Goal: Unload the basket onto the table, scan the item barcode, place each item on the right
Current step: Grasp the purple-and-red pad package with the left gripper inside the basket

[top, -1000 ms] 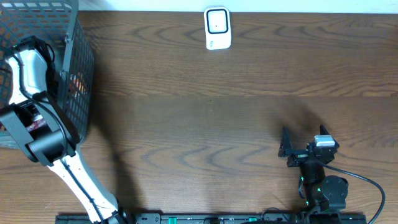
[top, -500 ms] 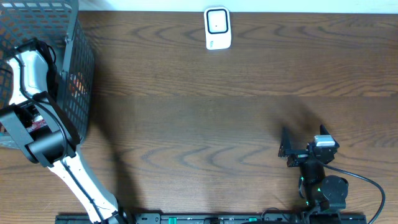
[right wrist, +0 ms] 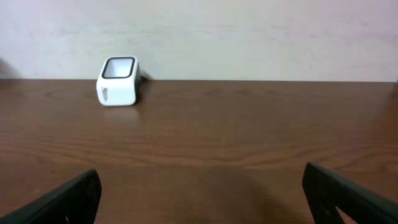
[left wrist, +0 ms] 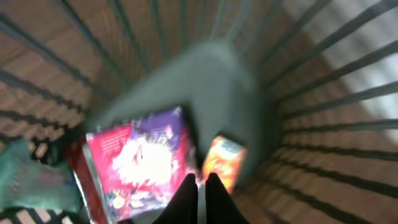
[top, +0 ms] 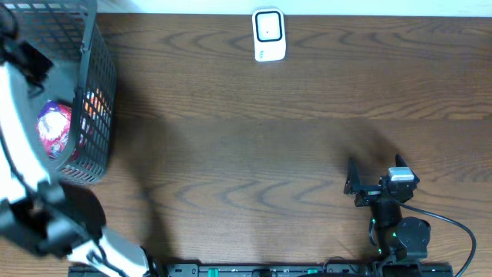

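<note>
Inside the dark wire basket (top: 96,92) lie a pink and purple packet (left wrist: 140,158), also seen from above (top: 54,127), an orange packet (left wrist: 225,158) and a green packet (left wrist: 31,180). My left gripper (left wrist: 199,186) hangs above them, blurred, its fingers pressed together with nothing visible between them. The left arm (top: 19,154) looms large at the overhead view's left edge. A white barcode scanner (top: 269,35) stands at the table's far edge, also in the right wrist view (right wrist: 118,81). My right gripper (top: 360,185) rests open near the front right, empty.
The basket's walls (left wrist: 311,93) rise all round the left gripper. Brown wooden tabletop (top: 254,146) stretches between basket, scanner and right arm. A pale wall (right wrist: 249,37) stands behind the scanner.
My left gripper has shut, and the left arm has shifted to the left. The pink packet now shows in the basket. The right arm has not moved.
</note>
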### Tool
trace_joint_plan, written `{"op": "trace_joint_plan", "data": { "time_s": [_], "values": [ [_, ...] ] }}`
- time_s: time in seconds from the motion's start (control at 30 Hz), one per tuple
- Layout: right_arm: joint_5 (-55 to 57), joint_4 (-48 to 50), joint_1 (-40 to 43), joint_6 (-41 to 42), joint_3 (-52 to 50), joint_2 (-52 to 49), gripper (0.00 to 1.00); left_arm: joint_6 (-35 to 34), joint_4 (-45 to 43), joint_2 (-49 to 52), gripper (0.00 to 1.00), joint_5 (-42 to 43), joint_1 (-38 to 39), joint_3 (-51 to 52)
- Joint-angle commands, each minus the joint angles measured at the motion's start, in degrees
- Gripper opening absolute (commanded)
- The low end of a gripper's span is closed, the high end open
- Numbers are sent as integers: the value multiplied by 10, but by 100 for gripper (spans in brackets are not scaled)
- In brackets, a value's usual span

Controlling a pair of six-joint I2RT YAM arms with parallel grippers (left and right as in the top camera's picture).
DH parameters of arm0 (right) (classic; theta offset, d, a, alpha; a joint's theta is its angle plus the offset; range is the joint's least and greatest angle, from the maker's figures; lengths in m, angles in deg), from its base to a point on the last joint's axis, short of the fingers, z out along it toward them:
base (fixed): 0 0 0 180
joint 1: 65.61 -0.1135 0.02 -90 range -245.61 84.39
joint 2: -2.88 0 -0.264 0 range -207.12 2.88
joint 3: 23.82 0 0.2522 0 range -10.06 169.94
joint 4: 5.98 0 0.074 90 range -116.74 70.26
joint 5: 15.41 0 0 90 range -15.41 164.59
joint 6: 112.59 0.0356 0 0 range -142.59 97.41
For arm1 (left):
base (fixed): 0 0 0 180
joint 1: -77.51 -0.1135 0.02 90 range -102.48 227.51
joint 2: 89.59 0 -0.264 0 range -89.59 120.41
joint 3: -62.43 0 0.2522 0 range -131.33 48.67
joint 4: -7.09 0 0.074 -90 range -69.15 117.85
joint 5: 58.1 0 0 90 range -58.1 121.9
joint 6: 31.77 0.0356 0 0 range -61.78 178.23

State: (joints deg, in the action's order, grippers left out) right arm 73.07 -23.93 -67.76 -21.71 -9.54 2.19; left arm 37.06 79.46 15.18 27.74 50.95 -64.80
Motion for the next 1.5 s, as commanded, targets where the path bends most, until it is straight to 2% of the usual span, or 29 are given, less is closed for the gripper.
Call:
{"op": "trace_joint_plan", "data": {
  "time_s": [0.0, 0.07, 0.1, 0.13, 0.2, 0.27, 0.33, 0.57, 0.77, 0.9, 1.03, 1.2, 1.47],
  "values": [
    [-1, -1, 3, 8, -2, 3, 99, -5, -11, -58, 7, 23, 2, -9],
    [-1, -1, 3, 8, -2, 3, 99, -5, -11, -71, 8, 22, 1, -9],
    [-1, -1, 3, 8, -2, 3, 99, -5, -10, -73, 17, 22, 1, -9],
    [-1, -1, 3, 8, -2, 3, 99, -5, -5, -73, 37, 20, 1, -9],
    [-1, -1, 3, 8, -2, 3, 99, -5, 8, -67, 65, 15, 1, -7],
    [-1, -1, 3, 8, -2, 3, 99, -5, 21, -58, 78, 3, 1, 1],
    [-1, -1, 3, 8, -2, 3, 99, -5, 31, -47, 85, -13, 1, 10],
    [-1, -1, 3, 8, -2, 3, 99, -5, 81, 18, 88, -88, 1, 33],
    [-1, -1, 3, 8, -2, 3, 99, -19, 93, 76, 89, -96, 1, 34],
    [-1, -1, 3, 8, -2, 3, 99, -65, 90, 112, 99, -91, 2, 34],
    [-1, -1, 3, 8, -2, 3, 99, -68, 68, 140, 98, -64, 5, 34],
    [-1, -1, 3, 8, -2, 3, 99, -64, 43, 170, 98, -73, 13, 34],
    [-1, -1, 3, 8, -2, 3, 99, -66, 56, 228, 98, -90, 16, 34]
  ]
}}
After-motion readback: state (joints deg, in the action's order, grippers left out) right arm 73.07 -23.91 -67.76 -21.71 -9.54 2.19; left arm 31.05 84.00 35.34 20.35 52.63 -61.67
